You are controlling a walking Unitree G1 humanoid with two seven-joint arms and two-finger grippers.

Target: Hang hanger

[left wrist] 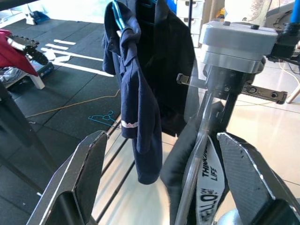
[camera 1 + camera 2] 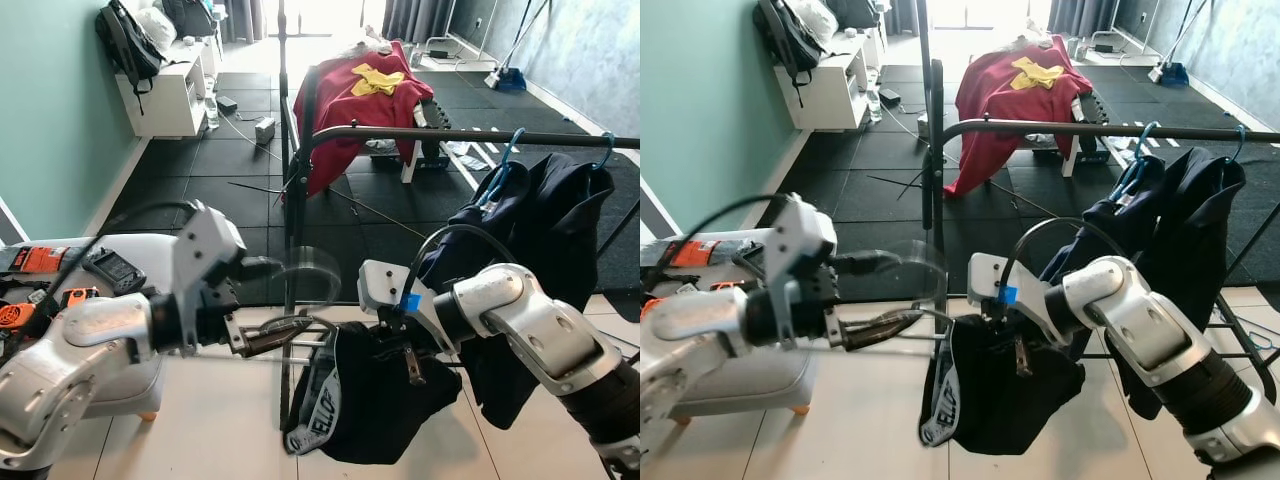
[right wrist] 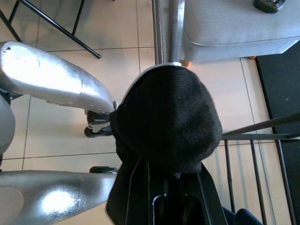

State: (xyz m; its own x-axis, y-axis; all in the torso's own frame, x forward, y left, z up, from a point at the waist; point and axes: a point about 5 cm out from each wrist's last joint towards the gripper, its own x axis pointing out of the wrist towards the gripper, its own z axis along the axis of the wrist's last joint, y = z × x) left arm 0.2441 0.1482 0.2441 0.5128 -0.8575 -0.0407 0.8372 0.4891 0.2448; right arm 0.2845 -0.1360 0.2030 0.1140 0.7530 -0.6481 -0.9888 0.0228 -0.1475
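We were at the carrying step: the hanger (image 2: 300, 325) with its black garment (image 2: 375, 400) was held low in front of the rack's top rail (image 2: 470, 136), well below it and not yet hooked on. The clear hook (image 2: 318, 275) curved up just left of the rack's upright post, on the near side of the rail.

The right gripper (image 2: 405, 352) reached in from the right, below the rail, its forearm bent at the elbow and angled leftward. Its jaws were closed on the shoulder of the hanger through the black cloth, which bunched over them in the right wrist view. The left gripper (image 2: 262, 338) came in level from the left, below the rail and beside the post, its jaws spread wide to either side of the hanger's neck without visibly pinching it.

Our judgement was that the next move called for lifting the hanger up to rail height, turning the hook's opening toward the rail, and lowering it on left of the dark jackets (image 2: 540, 215) that already hung there on blue hangers. The left gripper would likely need to steady the hook while the right raised the load.
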